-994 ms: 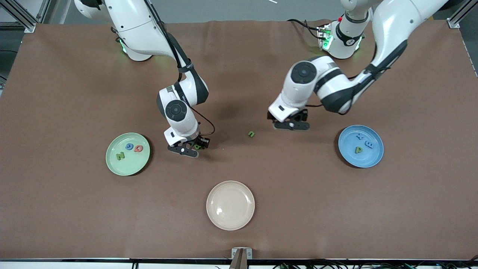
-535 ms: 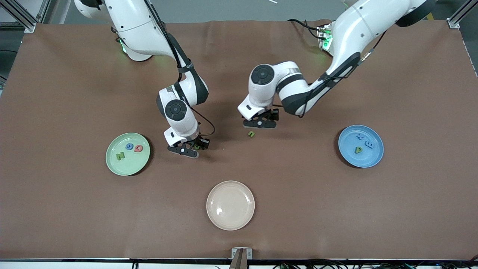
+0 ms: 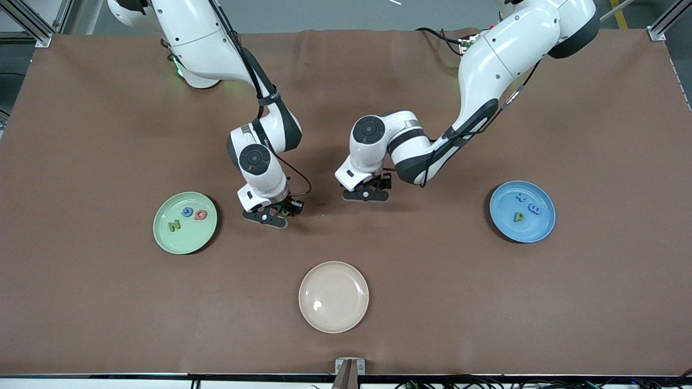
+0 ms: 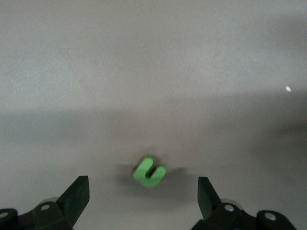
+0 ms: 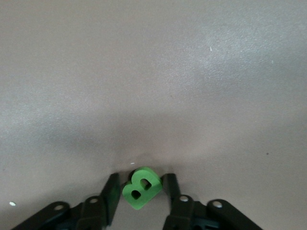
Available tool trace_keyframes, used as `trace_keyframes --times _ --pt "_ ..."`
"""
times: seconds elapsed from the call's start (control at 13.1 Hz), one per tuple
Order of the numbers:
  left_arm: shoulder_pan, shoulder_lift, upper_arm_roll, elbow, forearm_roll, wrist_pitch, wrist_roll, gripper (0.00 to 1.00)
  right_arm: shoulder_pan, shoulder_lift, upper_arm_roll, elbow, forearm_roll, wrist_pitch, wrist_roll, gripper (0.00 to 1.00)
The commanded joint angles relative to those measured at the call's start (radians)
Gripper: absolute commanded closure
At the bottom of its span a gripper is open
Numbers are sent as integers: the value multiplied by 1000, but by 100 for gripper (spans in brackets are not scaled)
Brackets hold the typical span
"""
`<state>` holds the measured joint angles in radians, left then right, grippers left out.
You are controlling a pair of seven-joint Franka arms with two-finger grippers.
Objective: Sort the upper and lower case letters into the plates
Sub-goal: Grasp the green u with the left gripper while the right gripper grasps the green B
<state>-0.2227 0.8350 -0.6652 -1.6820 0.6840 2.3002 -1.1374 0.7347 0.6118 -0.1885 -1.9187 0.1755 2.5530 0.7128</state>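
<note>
brown tabletop (image 3: 486, 302): small green n (image 4: 149, 172) lies centred between the wide-open jaws of the left gripper (image 3: 366, 195).
right gripper (image 3: 273, 214) has its jaws closed against a green capital B, near the mint plate (image 3: 162, 237).

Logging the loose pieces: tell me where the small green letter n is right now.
In the left wrist view, the green letter n lies on the brown table between the left gripper's open fingers; in the front view that gripper hides it, mid-table.

Mint green plate (image 3: 185, 236), blue plate (image 3: 522, 229), cream-beige plate (image 3: 333, 319), bright green letters (image 5: 141, 188), brown table cover (image 3: 486, 302).
</note>
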Motion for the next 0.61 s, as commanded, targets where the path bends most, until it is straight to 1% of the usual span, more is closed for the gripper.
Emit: trace_keyframes --times 0.0,0.08,0.15,0.31,0.46,0.54 --pt "-49 38 36 60 -15 -2 7 6 3 9 0 -3 10 1 -9 78" --pt "-49 39 38 61 -15 -2 8 12 2 9 0 -3 10 1 -7 93" --pt "-47 39 39 61 -15 -2 10 19 -1 9 0 -3 10 0 -9 99" --pt "-47 39 39 61 -15 -2 10 28 -4 0 -3 16 10 -22 -19 100" --pt "-47 39 39 61 -17 -2 11 36 -20 -13 -12 70 7 -139 -35 100" --pt "-47 39 39 61 -17 -2 13 39 -35 -30 -22 104 7 -207 -80 100"
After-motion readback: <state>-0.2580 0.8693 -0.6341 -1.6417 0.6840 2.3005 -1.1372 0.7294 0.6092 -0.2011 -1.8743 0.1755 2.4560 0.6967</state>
